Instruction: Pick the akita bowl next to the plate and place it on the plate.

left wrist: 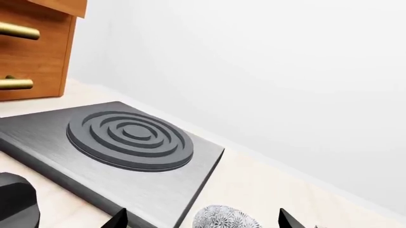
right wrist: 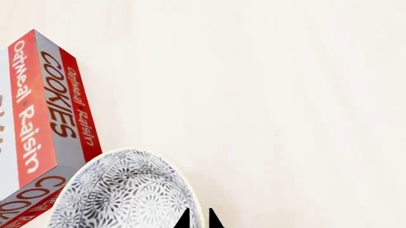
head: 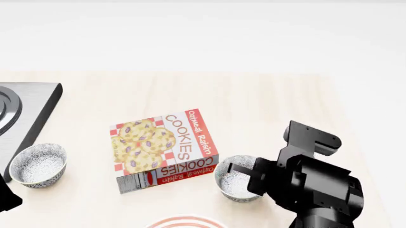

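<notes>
The akita bowl [head: 236, 184] with its grey-black pattern sits just right of the cookie box, up and to the right of the red-ringed plate [head: 187, 222], which shows only as a sliver at the bottom edge. My right gripper [head: 240, 170] is at this bowl's right rim. In the right wrist view the bowl [right wrist: 120, 194] fills the lower left, and the right gripper [right wrist: 198, 219] has its two fingertips close together astride the rim. A second, like bowl [head: 38, 164] stands at the far left by the stove. My left gripper [left wrist: 203, 219] is open, with that bowl [left wrist: 225, 219] ahead between its tips.
An oatmeal raisin cookie box [head: 163, 151] lies flat between the two bowls. A grey stove plate with a ringed burner [left wrist: 130, 137] sits at the table's left edge [head: 25, 109]. A wooden cabinet with brass handles [left wrist: 32, 52] stands behind it. White wall at the back.
</notes>
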You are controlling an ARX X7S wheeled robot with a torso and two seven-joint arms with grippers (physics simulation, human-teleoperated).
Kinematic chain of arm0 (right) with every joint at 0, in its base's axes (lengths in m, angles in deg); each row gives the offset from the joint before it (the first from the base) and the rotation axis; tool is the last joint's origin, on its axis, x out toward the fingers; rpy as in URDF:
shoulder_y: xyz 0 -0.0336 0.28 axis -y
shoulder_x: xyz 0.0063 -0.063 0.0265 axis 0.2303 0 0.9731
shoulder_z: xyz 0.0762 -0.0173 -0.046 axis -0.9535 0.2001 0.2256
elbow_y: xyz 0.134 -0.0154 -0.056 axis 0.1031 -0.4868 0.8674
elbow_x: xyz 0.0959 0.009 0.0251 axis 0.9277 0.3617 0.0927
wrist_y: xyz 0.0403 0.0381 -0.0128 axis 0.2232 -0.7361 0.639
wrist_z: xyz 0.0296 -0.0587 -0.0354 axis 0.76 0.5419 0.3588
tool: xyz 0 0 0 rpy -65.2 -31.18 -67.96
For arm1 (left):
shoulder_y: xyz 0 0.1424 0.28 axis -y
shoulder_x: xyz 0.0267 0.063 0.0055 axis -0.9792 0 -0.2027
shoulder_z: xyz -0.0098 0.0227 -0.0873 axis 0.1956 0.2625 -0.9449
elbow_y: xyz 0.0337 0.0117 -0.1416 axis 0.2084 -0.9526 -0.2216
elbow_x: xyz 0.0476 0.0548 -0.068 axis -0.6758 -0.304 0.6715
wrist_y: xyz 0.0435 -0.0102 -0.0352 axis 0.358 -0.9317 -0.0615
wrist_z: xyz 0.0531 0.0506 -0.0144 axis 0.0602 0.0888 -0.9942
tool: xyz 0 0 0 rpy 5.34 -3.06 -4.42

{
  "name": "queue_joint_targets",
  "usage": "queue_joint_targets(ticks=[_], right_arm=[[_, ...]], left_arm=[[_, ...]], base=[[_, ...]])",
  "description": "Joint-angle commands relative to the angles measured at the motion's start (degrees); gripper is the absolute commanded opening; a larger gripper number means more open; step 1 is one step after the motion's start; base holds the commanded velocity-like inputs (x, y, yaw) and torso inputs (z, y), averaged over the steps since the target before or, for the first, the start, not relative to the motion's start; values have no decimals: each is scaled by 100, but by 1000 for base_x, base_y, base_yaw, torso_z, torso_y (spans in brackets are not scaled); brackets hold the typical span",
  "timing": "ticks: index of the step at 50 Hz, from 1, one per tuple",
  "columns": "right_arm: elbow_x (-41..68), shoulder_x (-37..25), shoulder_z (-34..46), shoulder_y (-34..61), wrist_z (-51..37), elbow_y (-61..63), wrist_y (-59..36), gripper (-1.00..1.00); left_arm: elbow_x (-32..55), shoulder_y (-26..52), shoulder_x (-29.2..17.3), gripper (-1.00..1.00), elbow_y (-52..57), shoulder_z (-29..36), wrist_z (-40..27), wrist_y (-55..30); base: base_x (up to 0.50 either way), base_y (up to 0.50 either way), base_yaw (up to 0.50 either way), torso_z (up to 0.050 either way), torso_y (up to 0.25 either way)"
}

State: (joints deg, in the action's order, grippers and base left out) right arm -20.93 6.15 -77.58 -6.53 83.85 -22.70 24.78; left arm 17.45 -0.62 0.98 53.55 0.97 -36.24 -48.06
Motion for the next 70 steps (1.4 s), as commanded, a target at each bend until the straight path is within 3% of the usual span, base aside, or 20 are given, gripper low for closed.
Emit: queue_joint_targets(ticks=[1, 10, 14, 20, 35, 44, 46, 49, 52, 61, 70], right_arm=[[-97, 12, 194, 123, 13, 5, 469, -100], [-200, 48, 427, 170, 129, 203, 724, -100], [-291, 220, 608, -457, 319, 2261, -422, -100], [-313, 329, 760, -833, 358, 3972, -1398, -100], [-187, 424, 1345, -1370, 464, 6962, -3454, -100], [252, 494, 1509, -1608, 346, 8141, -4563, -100], [914, 405, 1452, -1654, -102, 8119, -4565, -100], [3492, -207, 1386, -1715, -2540, 8029, -4563, -100], [5585, -441, 1366, -1768, -3536, 7876, -4553, -100], [7193, -526, 1133, -1882, -4553, 7316, -4519, -100], [8068, -603, 1117, -1982, -4975, 6770, -4399, -100]], left_arm=[[8, -26, -10, 100, 13, 22, -15, 23], [64, -13, -61, 100, 147, 34, -98, -106], [84, -19, -69, 100, 161, 34, -109, -117], [92, -33, -82, 100, 211, 50, -140, -137], [109, -25, -91, 100, 196, 76, -154, -119], [135, -45, -104, 100, 209, 81, -163, -110], [131, -47, -100, 100, 184, 84, -147, -81], [129, -39, -97, 100, 147, 88, -135, -54], [123, -37, -99, 100, 128, 96, -130, -37], [158, -46, -121, 100, 191, 104, -172, -81], [157, -47, -129, 100, 195, 118, -198, -74]], base=[[0, 0, 0, 0, 0], [0, 0, 0, 0, 0], [0, 0, 0, 0, 0], [0, 0, 0, 0, 2], [0, 0, 0, 0, 0], [0, 0, 0, 0, 0], [0, 0, 0, 0, 5], [0, 0, 0, 0, 0], [0, 0, 0, 0, 0], [0, 0, 0, 0, 0], [0, 0, 0, 0, 0]])
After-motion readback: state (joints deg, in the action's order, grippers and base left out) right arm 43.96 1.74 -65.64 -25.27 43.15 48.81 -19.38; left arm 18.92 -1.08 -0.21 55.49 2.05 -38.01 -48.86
